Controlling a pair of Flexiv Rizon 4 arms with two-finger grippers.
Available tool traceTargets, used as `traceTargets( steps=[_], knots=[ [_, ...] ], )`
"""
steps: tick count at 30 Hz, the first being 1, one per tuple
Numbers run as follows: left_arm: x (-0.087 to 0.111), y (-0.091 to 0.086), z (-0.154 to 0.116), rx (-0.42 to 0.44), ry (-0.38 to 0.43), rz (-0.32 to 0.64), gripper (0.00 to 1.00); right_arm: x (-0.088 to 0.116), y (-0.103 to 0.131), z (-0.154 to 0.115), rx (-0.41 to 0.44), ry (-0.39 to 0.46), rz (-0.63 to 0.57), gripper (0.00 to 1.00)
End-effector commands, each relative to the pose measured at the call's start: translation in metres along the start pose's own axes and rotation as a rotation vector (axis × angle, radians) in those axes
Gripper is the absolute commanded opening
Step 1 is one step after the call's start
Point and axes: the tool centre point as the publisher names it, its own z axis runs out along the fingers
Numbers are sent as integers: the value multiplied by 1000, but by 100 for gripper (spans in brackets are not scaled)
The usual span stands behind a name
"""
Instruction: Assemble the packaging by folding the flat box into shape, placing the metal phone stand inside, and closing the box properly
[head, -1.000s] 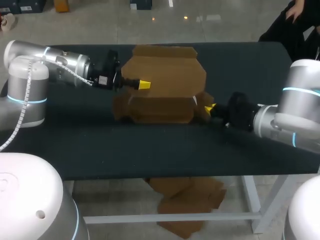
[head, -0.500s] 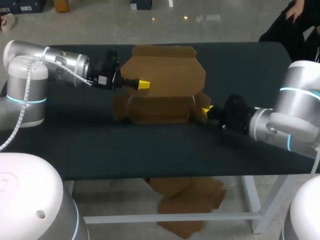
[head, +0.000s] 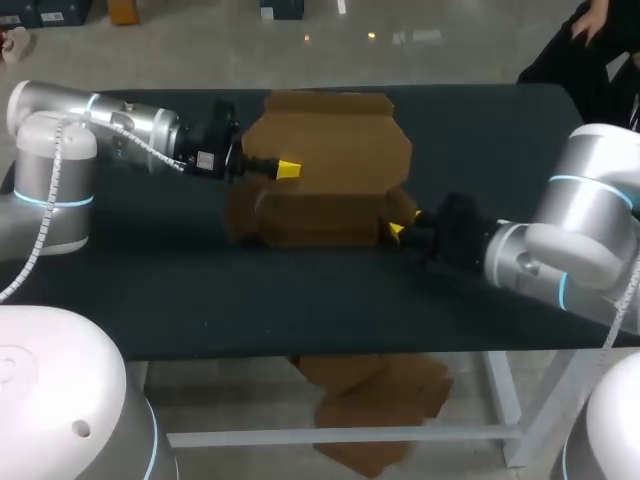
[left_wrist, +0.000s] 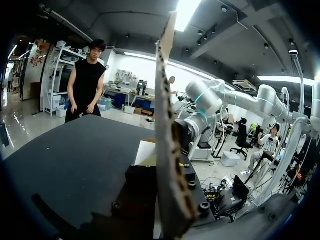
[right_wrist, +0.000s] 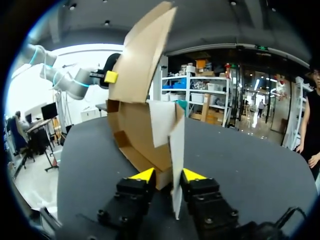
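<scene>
A: Item: cardboard box (head: 330, 150), at the middle of the surface (head: 500, 130). Why half raised?

B: Left jaws clamp its tall panel (left_wrist: 164, 100), holding it upright. Right jaws, slightly apart, straddle an end flap (right_wrist: 176, 160) without pinching it, likely to fold it inward. Condition: brown, partly formed, unclosed.

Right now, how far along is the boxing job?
Partly done: the box is half-formed, walls up. In hand: left jaws grip the raised lid; a side flap sits between the open right jaws. Still to do: finish folding, load the stand, none in view, and close.
</scene>
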Motion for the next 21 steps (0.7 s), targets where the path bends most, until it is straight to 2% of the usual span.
traceTargets(
  steps=[1, 21],
  knots=[
    [-1, 2, 1, -2, 3, 0, 0, 8, 1, 6, -2, -34, -2, 38],
    [-1, 2, 1, -2, 3, 0, 0, 40, 4, 9, -9, -9, 45, 41]
  ],
)
